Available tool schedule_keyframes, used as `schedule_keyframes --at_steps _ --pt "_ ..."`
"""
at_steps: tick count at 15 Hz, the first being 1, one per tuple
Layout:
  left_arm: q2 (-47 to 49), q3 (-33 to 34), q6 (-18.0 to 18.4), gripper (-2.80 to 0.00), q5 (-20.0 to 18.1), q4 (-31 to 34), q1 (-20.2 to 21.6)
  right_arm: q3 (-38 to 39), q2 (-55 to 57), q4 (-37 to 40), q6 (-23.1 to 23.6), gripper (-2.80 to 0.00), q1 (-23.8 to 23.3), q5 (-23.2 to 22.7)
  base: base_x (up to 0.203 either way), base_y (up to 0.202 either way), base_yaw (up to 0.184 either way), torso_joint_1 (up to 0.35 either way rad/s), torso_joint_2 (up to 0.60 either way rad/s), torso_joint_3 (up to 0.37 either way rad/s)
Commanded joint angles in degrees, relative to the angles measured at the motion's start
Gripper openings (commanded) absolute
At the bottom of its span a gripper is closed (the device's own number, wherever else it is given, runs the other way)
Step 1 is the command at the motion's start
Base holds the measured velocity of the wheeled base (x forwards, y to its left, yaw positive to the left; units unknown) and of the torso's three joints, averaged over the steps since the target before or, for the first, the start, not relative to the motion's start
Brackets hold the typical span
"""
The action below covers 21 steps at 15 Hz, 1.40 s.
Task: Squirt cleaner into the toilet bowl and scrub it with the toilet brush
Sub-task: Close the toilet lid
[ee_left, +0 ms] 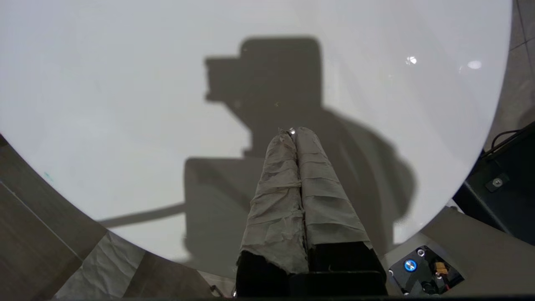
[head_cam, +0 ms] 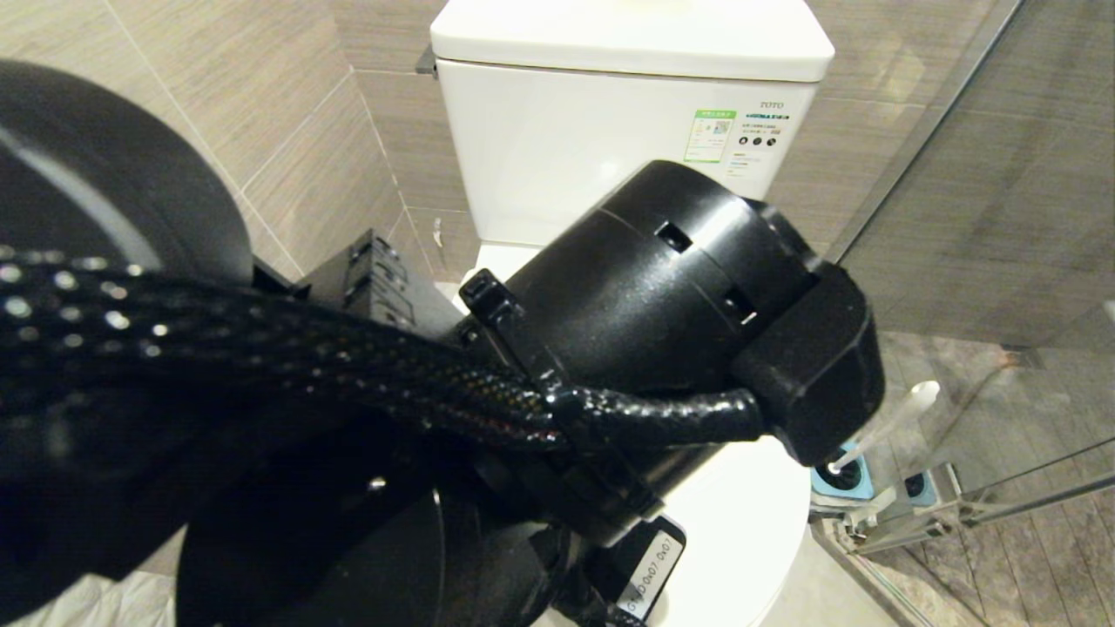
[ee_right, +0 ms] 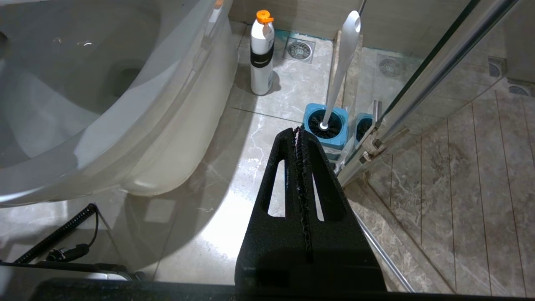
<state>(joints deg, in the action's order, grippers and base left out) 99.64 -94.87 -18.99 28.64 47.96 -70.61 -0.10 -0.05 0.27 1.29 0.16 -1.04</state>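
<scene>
Left arm (head_cam: 662,313): fills most of the head view, its black housing and braided cable stretched across the toilet from nine o'clock toward three o'clock.
Left gripper (ee_left: 295,133): fingers wrapped in grey cloth tape, pressed together with nothing between them, poised over the closed white lid (ee_left: 125,104); its shadow falls on the lid toward twelve o'clock. Whether the tips touch the lid cannot be told.
Toilet bowl (head_cam: 740,540): white, glossy, at the centre of the head view, mostly hidden by the arm; tank (head_cam: 557,148) at twelve o'clock with a green-and-white sticker (head_cam: 710,136).
Cleaner bottle (ee_right: 261,52): white with an orange cap and black band, upright on the floor just beside the bowl's base.
Toilet brush (head_cam: 888,422): at four o'clock from the bowl in the head view, pale handle leaning, standing in its blue holder (head_cam: 843,477) next to the glass shower partition (head_cam: 984,174).
Right gripper (ee_right: 297,130): black fingers closed on each other, empty, above the floor tiles, pointing toward the holder but apart from it.
</scene>
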Motion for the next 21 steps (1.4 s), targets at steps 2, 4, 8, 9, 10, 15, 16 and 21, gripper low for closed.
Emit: schedule_keyframes --at_steps 2,4,8,9,10,15,16,21 --pt "0.47 -0.05 -0.08 -2.8 0.17 0.28 0.84 0.01 0.05 0.0 0.03 -2.8 0.02 -0.02 0.0 0.0 0.0 0.0 0.0 0.0" --pt "0.51 -0.05 -0.08 -2.8 0.1 0.21 1.35 0.01 0.05 0.0 0.03 -2.8 0.02 -0.02 0.0 0.0 0.0 0.0 0.0 0.0" --pt "0.73 -0.05 0.0 -2.8 0.02 0.13 2.32 0.01 0.05 0.0 0.03 -2.8 0.02 -0.02 0.0 0.0 0.0 0.0 0.0 0.0" --pt "0.82 -0.05 0.0 -2.8 0.01 -0.16 2.79 0.01 0.05 0.0 0.03 -2.8 0.02 -0.02 0.0 0.0 0.0 0.0 0.0 0.0" --pt "0.82 -0.05 0.08 -2.8 -0.12 -0.31 3.16 0.01 0.05 0.0 0.03 -2.8 0.02 -0.02 0.0 0.0 0.0 0.0 0.0 0.0" --pt "1.51 -0.05 0.85 -2.8 -1.36 -2.47 6.38 0.01 0.05 0.0 0.03 -2.8 0.02 -0.02 0.0 0.0 0.0 0.0 0.0 0.0" --pt "1.59 -0.05 1.1 -2.8 -1.47 -3.24 7.23 0.01 0.05 0.0 0.03 -2.8 0.02 -0.02 0.0 0.0 0.0 0.0 0.0 0.0" --pt "1.33 -0.14 1.24 -2.8 -1.49 -5.97 10.19 0.01 0.05 0.0 0.03 -2.8 0.02 -0.02 0.0 0.0 0.0 0.0 0.0 0.0"
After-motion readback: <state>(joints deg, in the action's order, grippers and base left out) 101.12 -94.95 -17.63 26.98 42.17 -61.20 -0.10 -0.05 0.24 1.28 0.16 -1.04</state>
